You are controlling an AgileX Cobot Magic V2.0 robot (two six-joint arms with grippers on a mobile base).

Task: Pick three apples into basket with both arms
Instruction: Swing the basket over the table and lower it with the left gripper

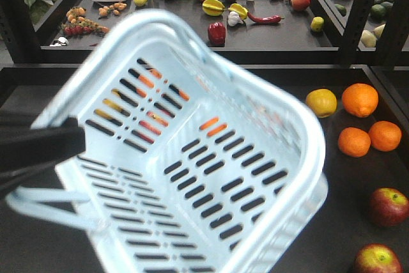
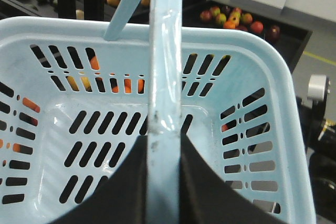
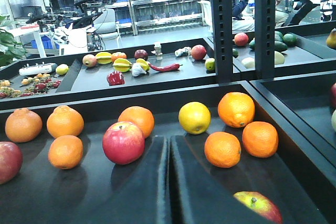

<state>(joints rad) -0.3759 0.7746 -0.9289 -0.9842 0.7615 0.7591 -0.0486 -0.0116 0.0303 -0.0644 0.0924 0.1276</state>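
The pale blue basket [image 1: 163,20] hangs tilted above the dark table and looks blurred. My left gripper [image 2: 164,148] is shut on its handle [image 2: 165,51]; it shows as a black shape [image 1: 75,142] at the basket's left. No fruit lies inside the basket [image 2: 252,69]. My right gripper [image 3: 169,140] is shut on nothing, low over the table among the fruit. One red apple [image 3: 123,142] sits just left of its tips, and an apple with a yellow-green top [image 3: 257,205] lies to the lower right. Two apples [image 1: 388,206] [image 1: 377,260] rest at the table's right front.
Oranges [image 1: 360,99] [image 1: 353,141] [image 1: 385,135] and a lemon [image 1: 321,102] lie right of the basket. More oranges [image 3: 65,121] [image 3: 222,149] surround the right gripper. A black post [image 3: 222,24] and raised tray edges border the table. The back table holds mixed fruit and a red pepper [image 1: 216,33].
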